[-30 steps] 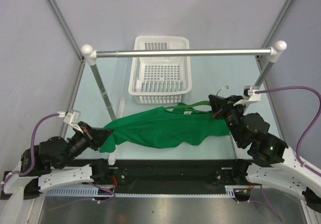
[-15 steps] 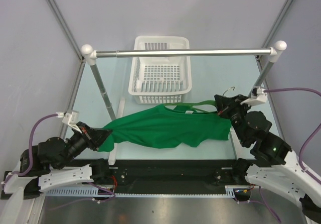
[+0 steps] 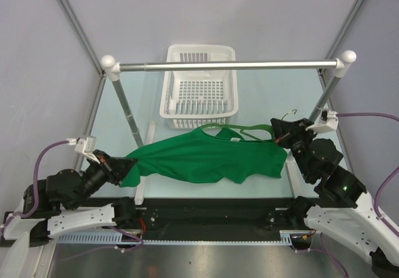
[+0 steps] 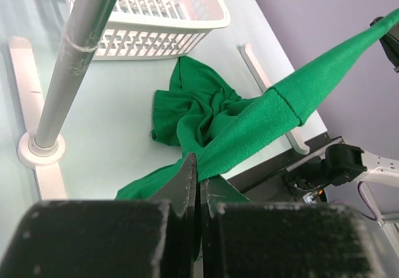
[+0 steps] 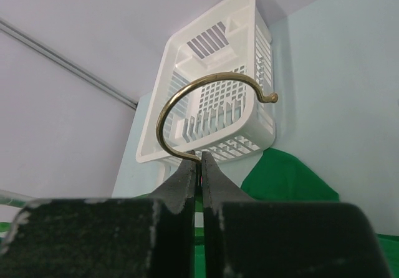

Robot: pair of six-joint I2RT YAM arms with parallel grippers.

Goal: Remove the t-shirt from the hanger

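Observation:
The bright green t-shirt [image 3: 206,158] hangs stretched above the table between my two arms; it also shows in the left wrist view [image 4: 249,125]. My left gripper [image 3: 128,164] is shut on the t-shirt's left end, the cloth pinched between the jaws [image 4: 198,169]. The thin green hanger [image 3: 246,130] sticks out of the shirt's collar toward the right. My right gripper [image 3: 282,131] is shut on the hanger at the base of its brass hook [image 5: 209,100], just right of the collar. Most of the hanger's outline is hidden inside the cloth.
A white slatted basket [image 3: 199,88] stands behind the shirt; it also shows in the right wrist view [image 5: 212,97]. A silver rail [image 3: 227,65] with white ball ends spans overhead on two posts; the left post [image 4: 72,66] stands near my left gripper.
My right gripper has pulled the hanger to the right, drawing more green wire out of the collar. The shirt is stretched a bit further right. The left gripper has held its place.

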